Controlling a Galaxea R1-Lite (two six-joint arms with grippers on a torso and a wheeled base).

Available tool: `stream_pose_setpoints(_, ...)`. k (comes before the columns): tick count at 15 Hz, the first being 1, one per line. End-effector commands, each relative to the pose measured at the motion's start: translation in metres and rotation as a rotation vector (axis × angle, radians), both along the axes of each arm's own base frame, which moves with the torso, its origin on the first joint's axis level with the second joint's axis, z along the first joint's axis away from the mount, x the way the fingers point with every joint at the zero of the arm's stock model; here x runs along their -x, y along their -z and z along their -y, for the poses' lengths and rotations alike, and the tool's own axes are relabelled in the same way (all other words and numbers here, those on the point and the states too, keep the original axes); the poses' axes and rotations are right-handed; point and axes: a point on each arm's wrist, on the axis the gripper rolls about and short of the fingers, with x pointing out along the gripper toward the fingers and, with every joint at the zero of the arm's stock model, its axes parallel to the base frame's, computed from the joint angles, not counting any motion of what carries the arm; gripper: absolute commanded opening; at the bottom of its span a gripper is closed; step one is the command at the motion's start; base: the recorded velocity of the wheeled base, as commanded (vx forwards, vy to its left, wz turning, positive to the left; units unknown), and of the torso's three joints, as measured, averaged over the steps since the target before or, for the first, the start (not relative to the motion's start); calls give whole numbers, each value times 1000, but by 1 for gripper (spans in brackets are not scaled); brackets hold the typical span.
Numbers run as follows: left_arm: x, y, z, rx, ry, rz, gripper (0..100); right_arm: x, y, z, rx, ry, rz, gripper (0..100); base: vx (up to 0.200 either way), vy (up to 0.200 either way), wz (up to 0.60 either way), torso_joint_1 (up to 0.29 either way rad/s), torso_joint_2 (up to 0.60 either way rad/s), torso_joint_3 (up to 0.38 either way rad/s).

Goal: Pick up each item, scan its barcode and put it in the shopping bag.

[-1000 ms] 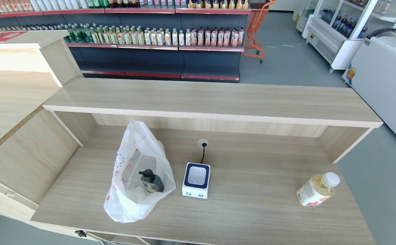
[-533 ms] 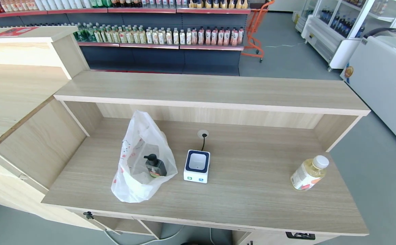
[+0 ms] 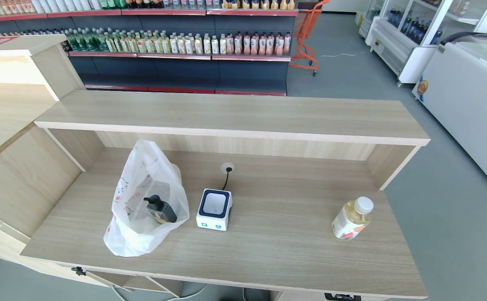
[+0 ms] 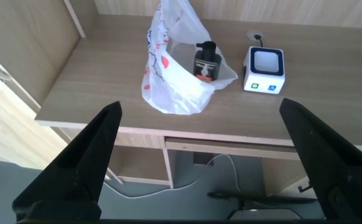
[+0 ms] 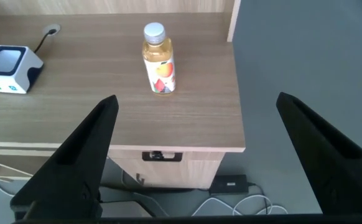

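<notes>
A white, translucent shopping bag (image 3: 128,234) with red print is seen standing open toward the left of the surface (image 3: 277,246). A dark pump bottle (image 3: 162,211) is held inside it. A white barcode scanner (image 3: 214,209) with a dark-framed window is set just beside the bag. A pale yellow drink bottle (image 3: 351,219) with a white cap is stood upright, well apart, near the right end.

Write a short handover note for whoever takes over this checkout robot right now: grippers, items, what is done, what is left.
Left gripper: open, empty, held off the counter's near edge, facing the shopping bag.
Right gripper: open, empty, off the near edge, facing the drink bottle.
Done: the pump bottle lies in the shopping bag, left of the scanner.
Left: the drink bottle stands upright at the counter's right end; pick it up, scan it, bag it.
</notes>
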Motion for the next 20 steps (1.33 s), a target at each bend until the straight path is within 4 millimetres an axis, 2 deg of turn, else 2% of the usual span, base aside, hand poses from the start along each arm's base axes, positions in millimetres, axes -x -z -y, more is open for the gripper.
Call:
stream_pose_setpoints(1, 0, 0, 0, 1, 0, 1, 100, 0, 0, 0, 1, 0, 1, 100, 0, -200, 0, -2, 7, -2)
stream_pose_setpoints(4, 0, 0, 0, 6, 0, 1, 100, -1, 0, 0, 4, -1, -4, 100, 0, -200, 0, 6, 2, 5)
stream_pose_setpoints(5, 0, 0, 0, 7, 0, 1, 100, 0, -13, 0, 4, -9, -4, 100, 0, 0, 0, 0, 0, 0)
stream_pose_setpoints(6, 0, 0, 0, 7, 0, 1, 100, -9, -64, 0, -13, -27, -86, 100, 0, 0, 0, 0, 0, 0)
stream_pose_setpoints(7, 0, 0, 0, 7, 0, 1, 100, -29, -104, 0, -46, -27, -157, 100, 0, 0, 0, 0, 0, 0)
stream_pose_setpoints(8, 0, 0, 0, 9, 0, 1, 100, -54, -125, 0, -52, -22, -255, 100, 0, 0, 0, 0, 0, 0)
stream_pose_setpoints(9, 0, 0, 0, 7, 0, 1, 100, -78, -130, 0, -54, -12, -384, 100, 0, 0, 0, 0, 0, 0)
stream_pose_setpoints(11, 0, 0, 0, 7, 0, 1, 100, -113, -115, 0, -55, -7, -616, 100, 0, 0, 0, 0, 0, 0)
stream_pose_setpoints(12, 0, 0, 0, 7, 0, 1, 100, -130, -99, -2, -48, -12, -735, 100, 0, 0, 0, 0, 0, 0)
stream_pose_setpoints(15, 0, 0, 0, 7, 0, 1, 100, -163, -70, -10, -33, -59, -958, 100, 0, 0, 0, 0, 0, 0)
stream_pose_setpoints(17, 0, 0, 0, 9, 0, 1, 100, -180, -51, -18, -18, -104, -1030, 100, 0, 0, 0, 0, 0, 0)
stream_pose_setpoints(20, 0, 0, 0, 7, 0, 1, 100, -210, -28, -36, 8, -194, -975, 100, 0, 0, 0, 0, 0, 0)
